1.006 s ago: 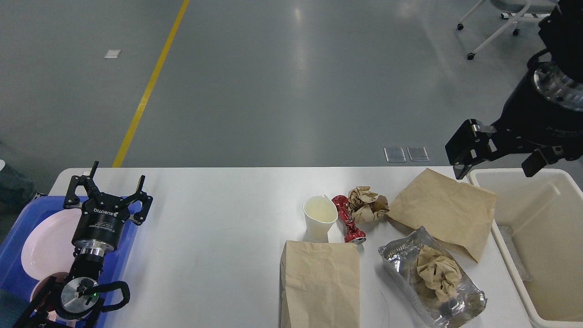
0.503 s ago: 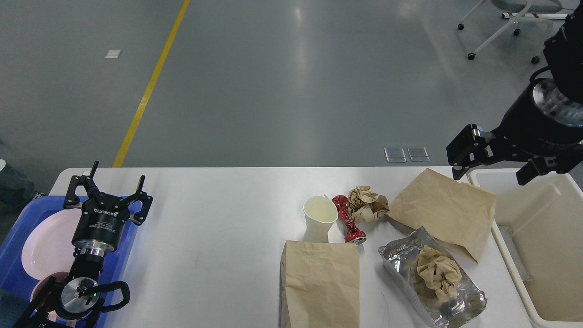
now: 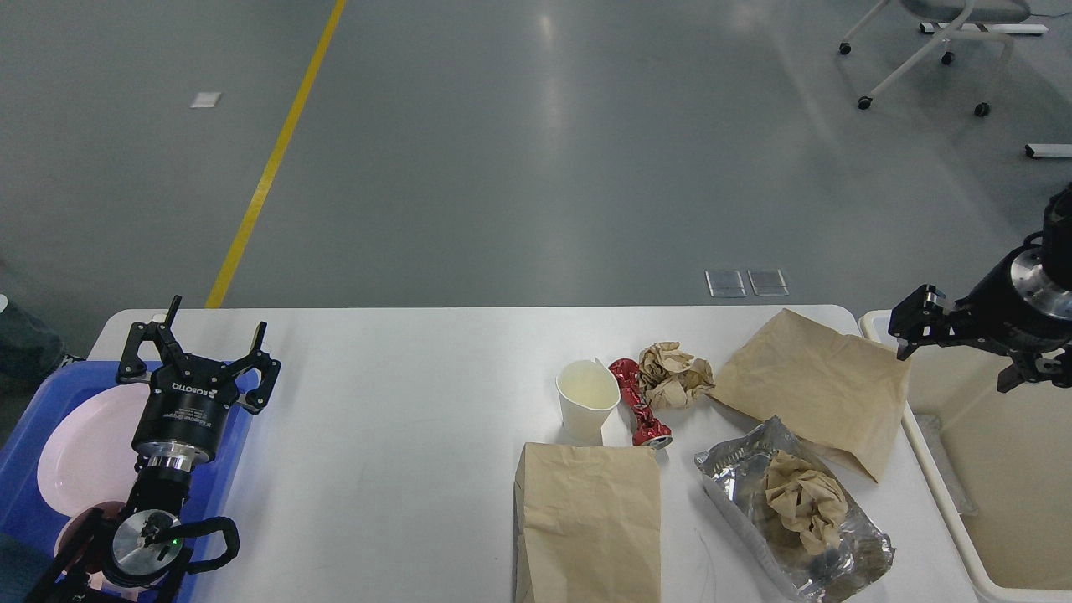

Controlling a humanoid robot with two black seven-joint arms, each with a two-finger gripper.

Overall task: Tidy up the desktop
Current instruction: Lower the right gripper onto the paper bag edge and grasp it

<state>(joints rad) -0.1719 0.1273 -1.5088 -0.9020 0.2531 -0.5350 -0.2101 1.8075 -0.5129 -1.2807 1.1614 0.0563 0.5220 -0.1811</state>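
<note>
Desktop [image 3: 402, 402], a wide white rounded-corner tabletop, still litter-strewn from 12 to 4 o'clock; empty right gripper [image 3: 963, 347], fingers spread, has drawn back lower over the cream plastic bin [image 3: 930, 435] at 3 o'clock, likely post-drop; left gripper [image 3: 197, 352] unmoved, splayed wide.

Littered desktop [image 3: 402, 394], both grippers empty.

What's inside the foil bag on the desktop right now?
A crumpled wad of brown paper sits in the torn-open foil bag, with something dark near its lower end. Whatever lies beneath the wad or deeper in the bag is covered.
</note>
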